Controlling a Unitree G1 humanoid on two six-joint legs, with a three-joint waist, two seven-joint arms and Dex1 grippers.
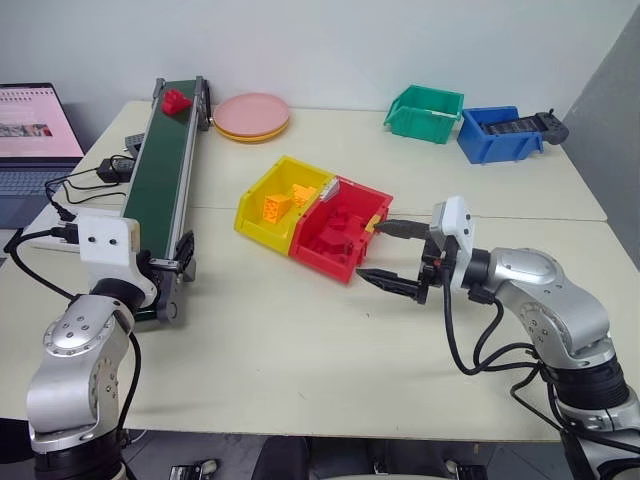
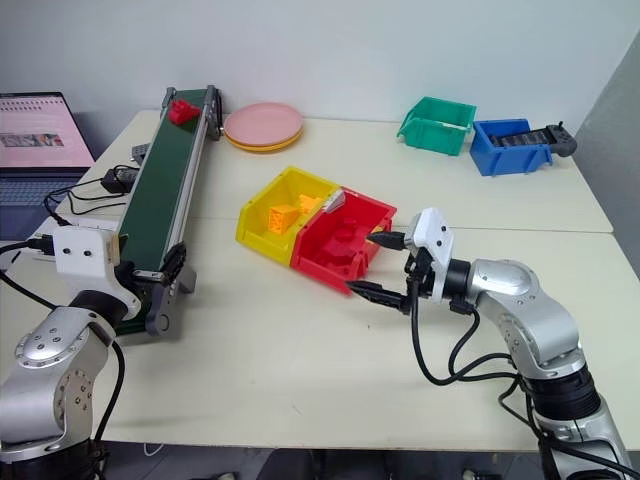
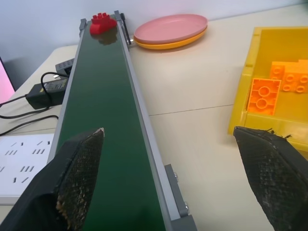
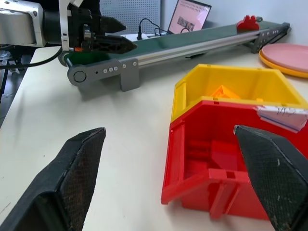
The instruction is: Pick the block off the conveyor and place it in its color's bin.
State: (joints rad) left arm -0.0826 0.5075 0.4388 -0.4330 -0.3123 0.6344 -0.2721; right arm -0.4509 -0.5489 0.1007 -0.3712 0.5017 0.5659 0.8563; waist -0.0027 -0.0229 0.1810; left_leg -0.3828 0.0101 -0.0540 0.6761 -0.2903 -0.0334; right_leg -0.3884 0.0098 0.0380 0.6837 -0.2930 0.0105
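Block (image 1: 177, 101): one, red, far end of conveyor (image 1: 160, 190).
Bins: four; red bin (image 1: 340, 231) joined to yellow.
Left gripper (image 3: 168, 178): wide, empty (over belt's near end).
Right gripper (image 1: 390, 255): wide, empty, beside red bin; bare table (image 1: 300, 350) around.

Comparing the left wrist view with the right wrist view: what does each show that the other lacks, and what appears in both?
Left wrist view alone: the power adapter and the white power strip beside the conveyor, and the orange bricks seen clearly in the yellow bin.

Right wrist view alone: the red bin with red bricks inside, and the left gripper open over the conveyor's near end.

Both: the conveyor, the red block at its far end, the pink plate, the yellow bin and part of the laptop.
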